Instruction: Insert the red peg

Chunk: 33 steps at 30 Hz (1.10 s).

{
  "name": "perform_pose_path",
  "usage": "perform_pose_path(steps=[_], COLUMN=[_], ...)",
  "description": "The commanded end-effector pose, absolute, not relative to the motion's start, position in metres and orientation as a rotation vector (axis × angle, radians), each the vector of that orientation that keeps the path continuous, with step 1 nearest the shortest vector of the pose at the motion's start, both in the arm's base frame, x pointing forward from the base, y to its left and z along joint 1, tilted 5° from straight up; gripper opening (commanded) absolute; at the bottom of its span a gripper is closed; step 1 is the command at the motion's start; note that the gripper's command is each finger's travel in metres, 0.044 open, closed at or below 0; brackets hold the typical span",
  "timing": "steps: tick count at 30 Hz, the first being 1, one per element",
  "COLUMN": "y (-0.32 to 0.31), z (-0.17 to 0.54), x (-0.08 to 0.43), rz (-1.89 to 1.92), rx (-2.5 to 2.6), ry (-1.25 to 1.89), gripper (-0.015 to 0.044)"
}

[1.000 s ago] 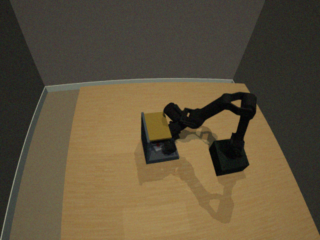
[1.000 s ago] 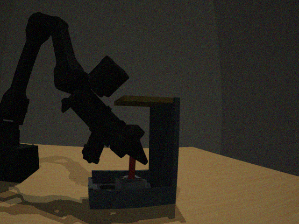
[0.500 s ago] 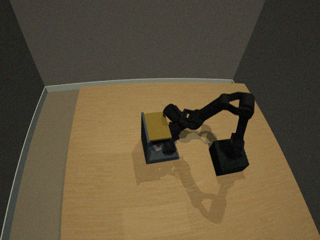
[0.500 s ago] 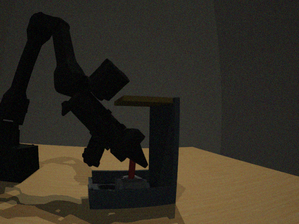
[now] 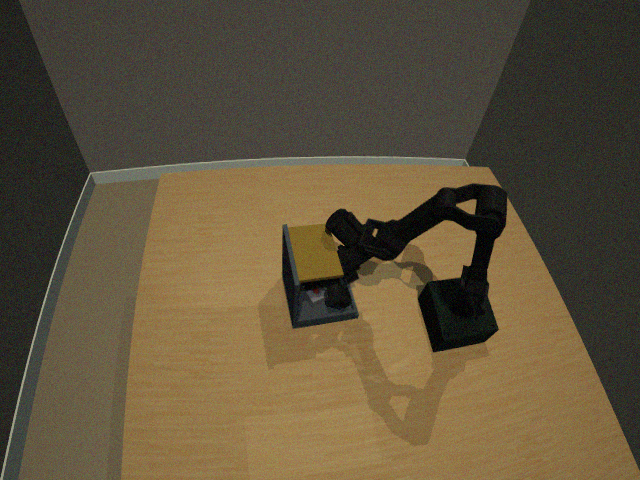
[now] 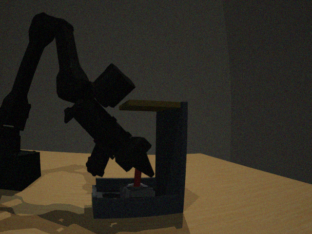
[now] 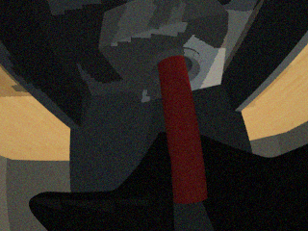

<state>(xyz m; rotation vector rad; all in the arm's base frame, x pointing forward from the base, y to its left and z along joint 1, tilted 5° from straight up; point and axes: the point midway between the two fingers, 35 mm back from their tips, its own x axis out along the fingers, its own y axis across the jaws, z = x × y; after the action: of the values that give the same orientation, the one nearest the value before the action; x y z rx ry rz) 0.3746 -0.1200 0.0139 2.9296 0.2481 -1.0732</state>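
Observation:
The red peg (image 5: 315, 290) (image 6: 137, 178) (image 7: 182, 130) is nearly upright below the roof. My gripper (image 6: 143, 168) (image 7: 172, 137) is shut on its upper part, inside the box (image 5: 324, 320) (image 6: 138, 206). The pale block (image 6: 139, 192) (image 7: 212, 72) is under the peg. The peg's lower end is at the block's top; in the wrist view it overlaps the left part of the hole, whose rim shows to its right. How far it is in, if at all, I cannot tell. In the top view the fingertips are hidden.
The yellow roof (image 5: 313, 253) (image 6: 151, 106) juts from the back wall (image 6: 171, 151) above the fingers. The arm's bulky wrist part (image 5: 345, 227) (image 6: 113, 85) is just outside the roof's front edge. Low side walls flank the box floor.

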Motion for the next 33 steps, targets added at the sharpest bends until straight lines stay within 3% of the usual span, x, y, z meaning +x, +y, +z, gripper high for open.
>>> perform_pose_path(steps=[1,23,31,33], y=[-0.1188,-0.1188,-0.1197,-0.1197], z=[0.0077,0.0077,0.0129,0.0129], x=[0.3715,0.3715,0.3746,0.3746], rz=[-1.104,-1.104,-1.076,-1.076], rx=[2.928,2.928,2.929,2.929], ry=[0.245,0.245,0.25,0.25], gripper=[0.0,0.0,0.021,0.022])
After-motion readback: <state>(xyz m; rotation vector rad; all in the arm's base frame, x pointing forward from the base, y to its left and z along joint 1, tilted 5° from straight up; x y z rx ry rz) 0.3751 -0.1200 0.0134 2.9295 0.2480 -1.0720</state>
